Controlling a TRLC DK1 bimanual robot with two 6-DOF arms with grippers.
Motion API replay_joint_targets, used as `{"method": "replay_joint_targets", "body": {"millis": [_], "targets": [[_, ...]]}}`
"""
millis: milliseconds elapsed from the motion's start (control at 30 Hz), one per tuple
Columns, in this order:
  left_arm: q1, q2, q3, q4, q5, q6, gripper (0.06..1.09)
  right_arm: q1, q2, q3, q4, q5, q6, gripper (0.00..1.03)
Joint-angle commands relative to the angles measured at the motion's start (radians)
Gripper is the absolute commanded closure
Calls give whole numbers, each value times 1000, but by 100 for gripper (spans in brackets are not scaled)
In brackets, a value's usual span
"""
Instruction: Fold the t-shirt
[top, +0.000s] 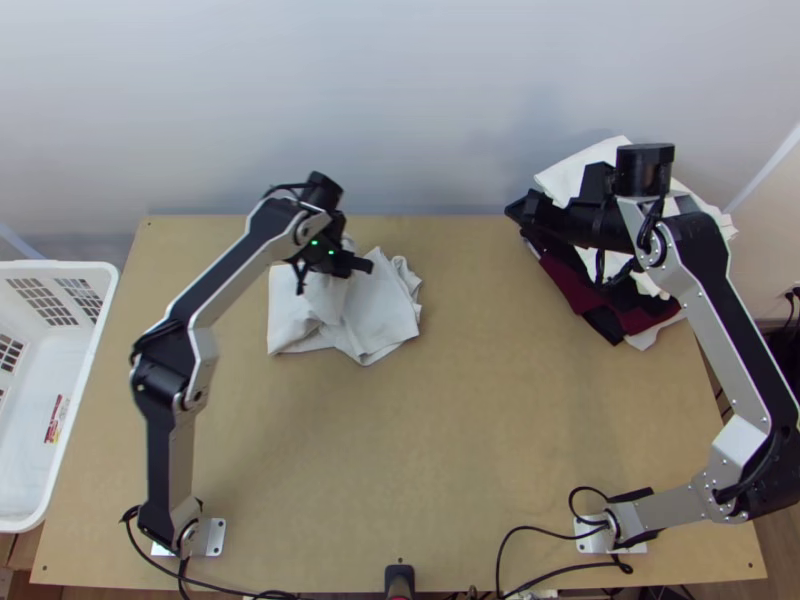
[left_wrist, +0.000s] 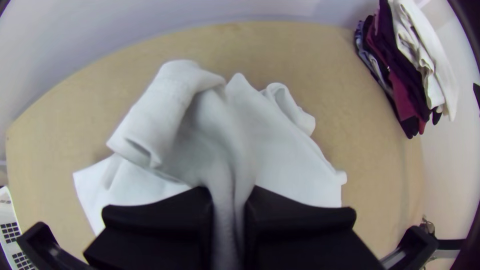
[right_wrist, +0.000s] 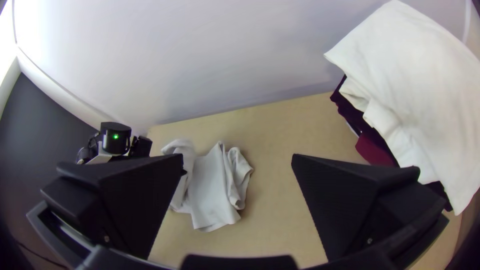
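Left gripper has the t-shirt pinched, rest bunched right below, so imo that's the nearer arm for folding.

Your t-shirt is plain, pale grey-white cloth, lying bunched and partly doubled over itself on the far part of the desk, towards its left side. You have a raised ridge of its middle between the fingers of your left claw. In the left wrist view, a thick, rounded fold stands up beside that ridge, its end open like a tube. Across the ridge you see a smoother, flatter panel, with a curled roll of fabric along its outer edge.
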Motion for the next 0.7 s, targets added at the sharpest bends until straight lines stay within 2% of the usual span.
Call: {"method": "replay_joint_targets", "body": {"millis": [0, 200, 233, 267, 300, 333, 367, 533, 667], "targets": [[-39, 64, 88, -23, -15, -34, 105, 21, -28, -38, 5, -5, -10, 5], [-93, 127, 154, -28, -24, -44, 105, 53, -23, -74, 17, -4, -10, 5], [-104, 138, 170, -17, -47, -57, 98, 57, -23, -84, 17, -4, -12, 5], [-119, 147, 185, -14, -47, -57, 72, 62, -23, -95, 20, -4, -12, 5], [-131, 149, 193, -5, -47, -56, 33, 67, -23, -107, 25, -4, -12, 5], [-142, 144, 193, 31, -49, -57, 7, 71, -22, -121, 31, -4, -10, 5], [-148, 135, 194, 64, -49, -67, 10, 73, -22, -140, 40, -2, -10, 5], [-165, 30, 194, 199, -47, -113, 10, 82, -13, -218, 91, 4, -12, 5], [-148, -23, 194, 202, -41, -105, 10, 96, 21, -247, 117, 4, -9, 5]]}}
